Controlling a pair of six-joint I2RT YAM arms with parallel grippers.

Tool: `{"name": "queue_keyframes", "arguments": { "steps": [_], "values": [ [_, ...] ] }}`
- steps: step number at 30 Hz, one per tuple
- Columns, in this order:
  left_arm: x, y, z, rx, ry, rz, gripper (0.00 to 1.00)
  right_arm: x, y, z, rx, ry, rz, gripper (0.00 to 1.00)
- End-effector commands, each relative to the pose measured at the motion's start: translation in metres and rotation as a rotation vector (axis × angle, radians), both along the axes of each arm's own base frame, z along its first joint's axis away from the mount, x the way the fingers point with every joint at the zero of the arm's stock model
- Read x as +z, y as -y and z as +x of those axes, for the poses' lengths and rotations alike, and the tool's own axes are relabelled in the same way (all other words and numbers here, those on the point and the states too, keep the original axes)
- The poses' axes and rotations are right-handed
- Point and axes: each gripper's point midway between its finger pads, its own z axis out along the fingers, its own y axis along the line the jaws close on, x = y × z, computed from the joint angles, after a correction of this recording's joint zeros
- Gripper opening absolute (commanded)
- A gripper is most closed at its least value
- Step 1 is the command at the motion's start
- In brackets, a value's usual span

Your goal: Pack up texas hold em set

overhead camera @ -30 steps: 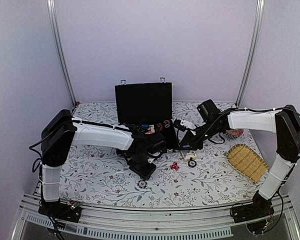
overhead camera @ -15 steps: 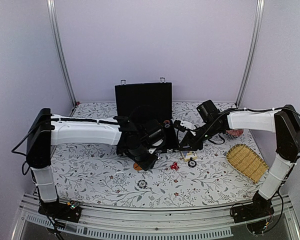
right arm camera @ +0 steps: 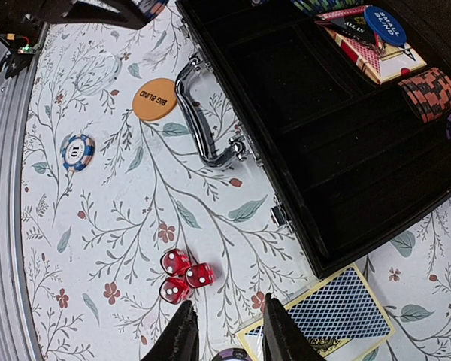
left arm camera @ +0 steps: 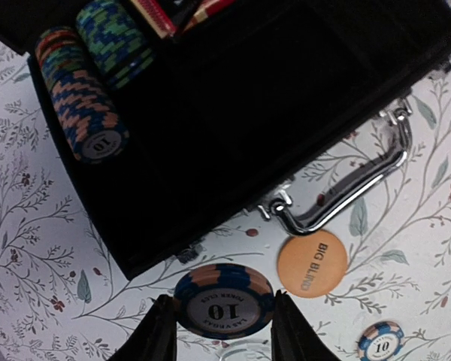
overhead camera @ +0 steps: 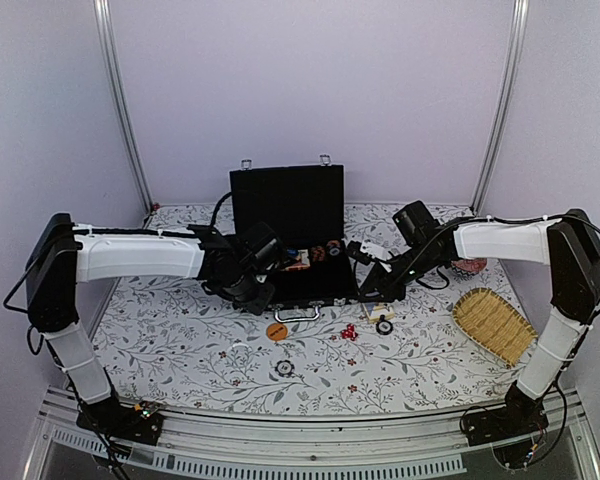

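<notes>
Plainly open black case (overhead camera: 285, 205), chip stacks (left arm camera: 79, 105) inside, perhaps cards (left arm camera: 158, 13).

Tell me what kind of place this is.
Probably a robot test cell: plain lilac wall panels, silver metal corner posts, and two white-and-black robot arms mounted at a flower-patterned table.

Robot lab test cell. Plain lilac wall panels (overhead camera: 310, 80) enclose three sides, framed by aluminium profile posts (overhead camera: 120, 110). Left arm (overhead camera: 130, 255) and right arm (overhead camera: 500, 240), white-and-black, bolted to slotted aluminium rail (overhead camera: 310, 440) at near edge of table (overhead camera: 180, 350). Floral printed cloth covers table.
</notes>
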Motion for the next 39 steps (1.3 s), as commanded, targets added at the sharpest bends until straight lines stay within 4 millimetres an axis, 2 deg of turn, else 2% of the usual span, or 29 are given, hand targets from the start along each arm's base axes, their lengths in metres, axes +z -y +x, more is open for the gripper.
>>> {"name": "queue_keyframes", "arguments": {
  "steps": [1, 9, 14, 22, 33, 39],
  "values": [
    [0.012, -0.014, 0.033, 0.105, 0.097, -0.056, 0.36, -0.003, -0.001, 0.000, -0.002, -0.021, 0.000, 0.31],
    [-0.006, -0.042, 0.062, 0.178, 0.129, -0.007, 0.36, -0.003, -0.001, 0.000, -0.003, -0.024, 0.001, 0.31],
    [-0.014, -0.046, 0.075, 0.197, 0.140, -0.020, 0.36, -0.003, -0.003, -0.003, 0.005, -0.043, 0.013, 0.31],
    [-0.035, -0.047, 0.083, 0.202, 0.115, -0.012, 0.36, -0.004, -0.002, -0.003, 0.008, -0.047, 0.009, 0.31],
    [-0.047, -0.053, 0.093, 0.214, 0.124, 0.009, 0.37, -0.007, -0.002, -0.003, 0.008, -0.048, 0.002, 0.31],
    [-0.046, -0.054, 0.093, 0.215, 0.130, 0.005, 0.45, -0.010, -0.001, -0.004, 0.008, -0.052, -0.003, 0.31]
  ]
}}
